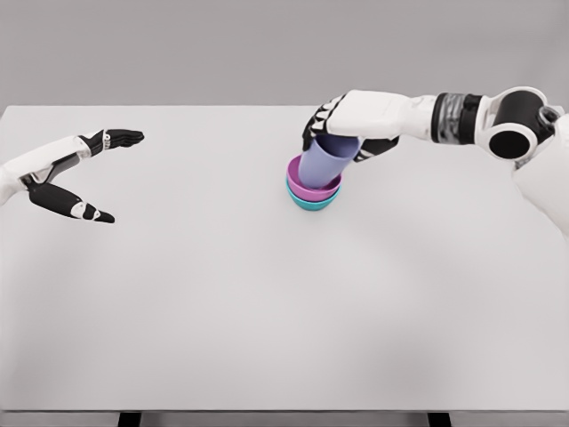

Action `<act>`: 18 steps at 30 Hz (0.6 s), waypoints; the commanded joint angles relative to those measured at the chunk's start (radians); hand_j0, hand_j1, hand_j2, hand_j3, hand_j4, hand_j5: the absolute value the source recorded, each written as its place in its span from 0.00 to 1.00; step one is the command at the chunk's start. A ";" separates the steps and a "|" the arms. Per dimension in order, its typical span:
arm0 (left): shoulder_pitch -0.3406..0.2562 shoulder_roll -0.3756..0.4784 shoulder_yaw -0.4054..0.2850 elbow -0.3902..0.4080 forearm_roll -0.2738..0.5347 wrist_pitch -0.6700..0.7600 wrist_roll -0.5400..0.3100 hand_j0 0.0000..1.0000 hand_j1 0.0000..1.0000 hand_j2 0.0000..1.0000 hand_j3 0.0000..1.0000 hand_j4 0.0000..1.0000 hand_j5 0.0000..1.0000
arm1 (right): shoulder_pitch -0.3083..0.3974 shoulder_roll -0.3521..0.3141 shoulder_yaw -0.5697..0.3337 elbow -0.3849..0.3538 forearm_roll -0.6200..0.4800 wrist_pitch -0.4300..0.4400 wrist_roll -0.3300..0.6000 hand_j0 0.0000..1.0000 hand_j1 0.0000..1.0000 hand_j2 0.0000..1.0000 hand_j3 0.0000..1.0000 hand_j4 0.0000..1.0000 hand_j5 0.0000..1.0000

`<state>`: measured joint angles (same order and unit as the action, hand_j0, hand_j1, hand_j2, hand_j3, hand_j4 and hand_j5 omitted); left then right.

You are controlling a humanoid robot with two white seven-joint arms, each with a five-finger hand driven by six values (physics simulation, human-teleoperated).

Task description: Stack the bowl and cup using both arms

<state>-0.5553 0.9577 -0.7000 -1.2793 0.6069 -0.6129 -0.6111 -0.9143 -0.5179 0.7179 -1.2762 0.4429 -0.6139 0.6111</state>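
Right hand [342, 132] reaches in over the far middle of the white table [267, 294], fingers wrapped around the upper part of a lavender cup [324, 160]. The cup hangs below the palm, tilted, its lower end dipping into a magenta bowl [313, 187]. That bowl sits nested in a teal bowl [311, 202] directly beneath it; only the teal rim and lower wall show. Whether the cup's base touches the magenta bowl's floor cannot be told from this view.

Left hand [76, 173] sits well off to the side of the stack, low over the table near its own edge, fingers spread, thumb and forefinger apart, holding nothing.

Step in hand, as I judge it: seating the cup into the stacked bowls, the last piece of the stack. The bowls look already joined.

Next move likely calls for:
- righting the cup so it stands upright rather than leaning against the bowl wall
- lowering it until the base rests flat
- loosening the fingers without dragging the cup or nudging the bowls sideways

Risk: letting go while tilted could tip the cup out over the rim.
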 commanded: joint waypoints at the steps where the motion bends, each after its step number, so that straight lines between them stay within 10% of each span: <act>1: 0.000 0.001 0.002 0.000 0.008 0.002 0.000 1.00 1.00 1.00 1.00 1.00 1.00 | 0.000 0.004 0.003 -0.002 -0.006 0.003 0.000 0.75 0.75 0.75 0.75 0.75 0.75; 3: 0.000 0.001 0.001 0.000 0.008 0.002 0.000 1.00 1.00 1.00 1.00 1.00 1.00 | 0.000 0.004 0.008 -0.014 -0.003 0.003 0.000 0.99 0.99 0.99 0.99 0.99 0.99; 12: 0.000 0.000 0.002 0.000 0.008 0.002 0.000 1.00 1.00 1.00 1.00 1.00 1.00 | -0.012 -0.014 -0.098 -0.072 -0.015 0.003 0.000 1.00 1.00 1.00 1.00 1.00 1.00; 18: 0.000 0.000 0.001 -0.002 0.010 0.002 0.000 1.00 1.00 1.00 1.00 1.00 1.00 | 0.055 -0.149 -0.178 -0.012 -0.023 0.003 0.000 1.00 1.00 1.00 1.00 1.00 1.00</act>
<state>-0.5537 0.9568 -0.7001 -1.2799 0.6077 -0.6130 -0.6111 -0.8284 -0.6266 0.5600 -1.3082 0.4282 -0.6142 0.6115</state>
